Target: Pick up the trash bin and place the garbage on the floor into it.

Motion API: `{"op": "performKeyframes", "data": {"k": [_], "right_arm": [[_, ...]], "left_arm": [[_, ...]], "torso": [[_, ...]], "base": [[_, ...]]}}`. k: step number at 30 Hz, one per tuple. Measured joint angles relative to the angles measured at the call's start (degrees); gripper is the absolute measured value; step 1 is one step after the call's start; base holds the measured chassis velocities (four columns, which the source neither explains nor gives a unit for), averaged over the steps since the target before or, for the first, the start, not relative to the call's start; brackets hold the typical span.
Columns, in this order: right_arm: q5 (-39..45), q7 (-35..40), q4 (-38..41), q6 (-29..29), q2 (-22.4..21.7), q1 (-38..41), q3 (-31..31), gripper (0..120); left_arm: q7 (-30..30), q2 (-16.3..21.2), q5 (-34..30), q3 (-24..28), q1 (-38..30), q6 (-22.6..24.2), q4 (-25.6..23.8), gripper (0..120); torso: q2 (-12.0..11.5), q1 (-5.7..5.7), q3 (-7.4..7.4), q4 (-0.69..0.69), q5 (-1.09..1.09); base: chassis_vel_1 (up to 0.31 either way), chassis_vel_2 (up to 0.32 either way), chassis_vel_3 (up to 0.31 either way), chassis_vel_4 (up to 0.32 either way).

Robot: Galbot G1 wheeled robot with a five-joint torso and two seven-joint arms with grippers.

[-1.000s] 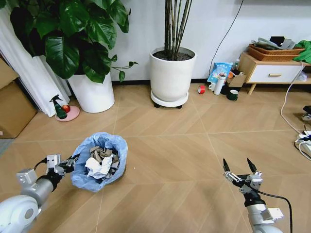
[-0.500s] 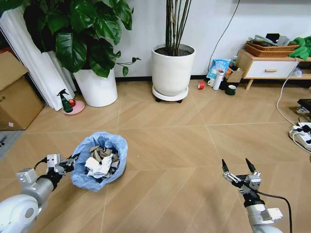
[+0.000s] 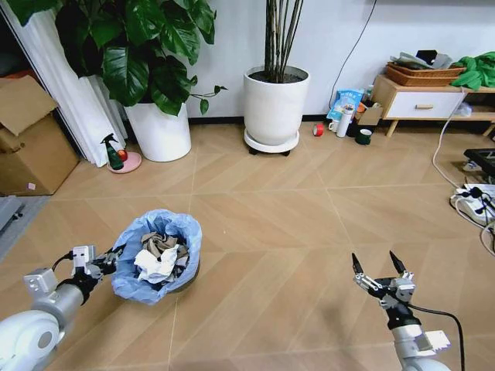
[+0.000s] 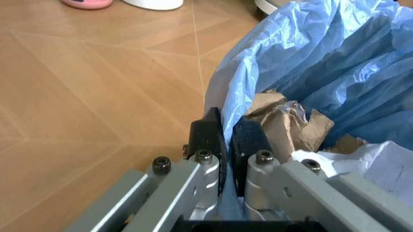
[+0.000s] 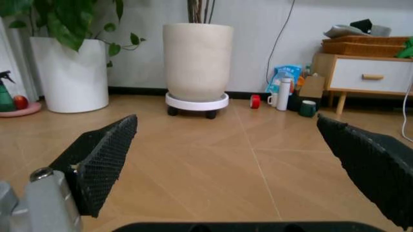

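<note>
Floor (image 3: 294,255): trash bin (image 3: 158,255) in left end effector (image 3: 110,258).

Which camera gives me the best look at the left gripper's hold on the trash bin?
The left wrist view: the left gripper is shut on the blue liner at the trash bin rim, one finger on each side. The head view shows the whole bin with the gripper at its rim, small. The right wrist view faces the plant pots.

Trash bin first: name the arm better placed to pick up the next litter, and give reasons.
Right. The right gripper hangs open and empty above the floor, while the left gripper is clamped on the trash bin rim.
</note>
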Motion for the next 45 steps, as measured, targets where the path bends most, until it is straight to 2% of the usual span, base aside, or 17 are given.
{"op": "performKeyframes", "data": {"k": [2,5,8,11,13,16,30,45], "right_arm": [[0.1,0.0,0.1,0.0,0.0,-0.1,0.0,100],[0.3,0.0,0.1,0.0,-0.1,-0.1,0.1,100],[0.3,-0.1,0.1,0.1,-0.1,-0.1,0.1,100],[0.4,-0.1,0.3,0.1,-0.1,-0.2,0.1,100],[0.4,-0.1,0.3,0.1,0.1,-0.2,0.1,100],[0.3,-0.2,0.3,0.1,0.2,-0.2,0.1,100],[0.3,-0.6,0.3,0.6,0.1,-0.2,0.2,100],[0.4,-1.1,0.5,0.8,0.0,-0.4,0.5,100]], "left_arm": [[0.0,0.0,0.0,0.0,0.0,0.0,0.0,0],[-0.1,-0.1,0.0,0.0,0.0,0.0,-0.1,0],[-0.1,-0.1,0.0,0.0,0.0,0.0,-0.2,0],[-0.1,-0.1,0.0,0.1,-0.1,0.0,-0.2,0],[-0.1,0.0,-0.1,0.1,-0.2,0.0,-0.2,0],[-0.1,0.0,-0.1,0.1,-0.2,0.0,-0.2,0],[-0.1,0.1,-0.2,0.2,-0.1,0.0,-0.2,0],[-0.2,-0.3,-0.1,-0.2,0.5,0.0,-0.9,0]], "torso": [[0.0,0.00,0.00,-0.01,0.06],[0.0,0.00,0.00,-0.01,-0.01],[0.0,0.00,0.00,-0.01,0.04],[0.0,0.00,0.00,0.00,-0.01],[0.0,0.01,0.00,-0.01,0.06],[0.0,0.00,0.00,-0.02,0.00],[0.0,0.00,0.00,0.00,0.03],[0.0,0.01,0.01,-0.01,0.02]], "base": [[0.186,-0.102,-0.164,0.101],[0.174,-0.121,-0.179,0.113],[0.188,-0.117,-0.192,0.123],[0.179,-0.128,-0.208,0.141],[0.210,-0.182,-0.205,0.171],[0.205,-0.229,-0.210,0.207],[0.206,-0.209,-0.205,0.206],[0.100,-0.095,-0.110,0.092]]}}
